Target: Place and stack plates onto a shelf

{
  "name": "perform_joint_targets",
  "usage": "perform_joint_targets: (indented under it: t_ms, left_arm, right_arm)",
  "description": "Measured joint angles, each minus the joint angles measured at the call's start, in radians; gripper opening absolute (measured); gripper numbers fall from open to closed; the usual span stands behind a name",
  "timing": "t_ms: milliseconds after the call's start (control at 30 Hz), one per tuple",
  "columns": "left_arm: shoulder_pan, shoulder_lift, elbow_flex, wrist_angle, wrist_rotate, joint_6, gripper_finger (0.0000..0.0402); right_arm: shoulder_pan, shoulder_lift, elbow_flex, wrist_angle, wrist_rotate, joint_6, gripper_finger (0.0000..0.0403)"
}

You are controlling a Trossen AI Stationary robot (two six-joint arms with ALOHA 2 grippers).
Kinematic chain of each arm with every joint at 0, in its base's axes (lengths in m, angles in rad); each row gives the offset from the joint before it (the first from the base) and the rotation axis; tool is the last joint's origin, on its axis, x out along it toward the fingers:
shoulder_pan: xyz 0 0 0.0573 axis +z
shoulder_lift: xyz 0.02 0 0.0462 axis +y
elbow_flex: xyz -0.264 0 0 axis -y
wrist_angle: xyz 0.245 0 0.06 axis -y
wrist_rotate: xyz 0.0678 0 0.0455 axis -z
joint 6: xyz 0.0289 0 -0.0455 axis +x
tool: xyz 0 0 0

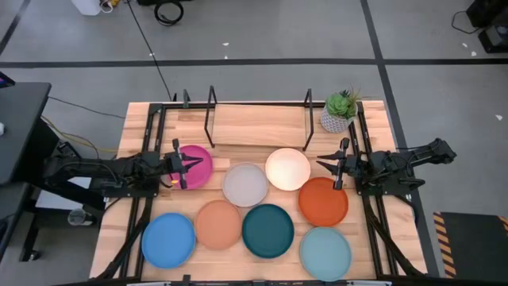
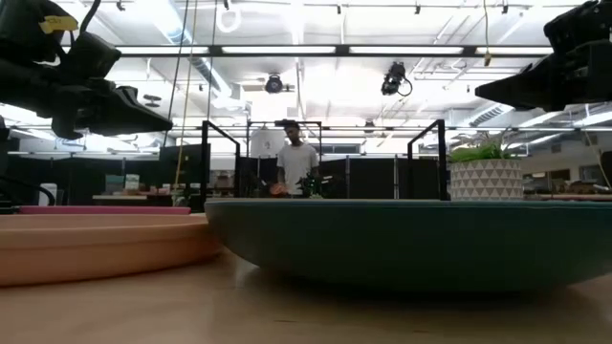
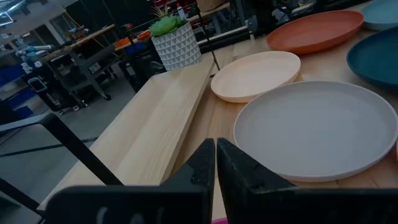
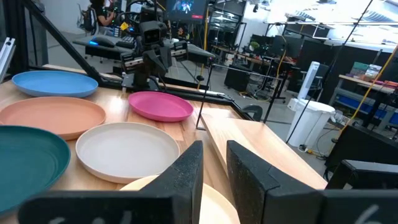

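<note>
Eight plates lie flat on the table, each resting on its base: magenta [image 1: 198, 168], grey [image 1: 245, 183], cream [image 1: 287, 169], orange-red [image 1: 324, 201], blue [image 1: 168, 240], peach [image 1: 217, 224], teal [image 1: 267, 230], aqua [image 1: 325, 253]. The black rack shelf [image 1: 258, 119] with its wood base stands at the far edge and carries no plate. My left gripper [image 1: 190, 163] [image 3: 215, 160] hovers shut over the magenta plate. My right gripper [image 1: 327, 165] [image 4: 214, 165] hovers between the cream and orange-red plates, with a narrow gap between its fingers.
A small potted plant [image 1: 340, 111] stands at the far right corner beside the shelf. In the low view, a person [image 2: 296, 162] stands in the room behind the table. Bare wood shows between the plates and the shelf.
</note>
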Motion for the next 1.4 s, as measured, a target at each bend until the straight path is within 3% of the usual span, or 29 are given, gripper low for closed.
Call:
perform_joint_targets:
  t_ms: [567,800,867,967,1067,1133,1400]
  left_arm:
    - [0.000,0.000,0.000,0.039,0.005,-0.025,0.0025]
    - [0.000,0.000,0.000,0.302,0.039,-0.536,0.0025]
    - [0.000,0.000,0.000,0.379,0.039,-0.706,0.0025]
    - [0.000,0.000,0.000,0.477,0.038,-0.909,0.0025]
    - [0.000,0.000,0.000,0.549,0.035,-0.987,0.0025]
    - [0.000,0.000,0.000,0.587,0.035,-1.033,0.0025]
    - [0.000,0.000,0.000,0.644,0.016,-1.114,0.0025]
  right_arm:
    - [0.000,0.000,0.000,0.021,0.000,0.000,0.0078]
    - [0.000,0.000,0.000,0.276,0.015,0.039,0.0078]
    - [-0.007,0.000,0.000,0.378,0.083,0.163,0.0078]
    - [-0.020,0.000,0.000,0.471,0.273,0.389,0.0078]
    - [-0.033,0.000,0.000,0.496,0.423,0.527,0.0078]
    - [-0.041,0.000,0.000,0.502,0.461,0.601,0.0078]
    - [-0.052,0.000,0.000,0.510,0.366,0.835,0.0078]
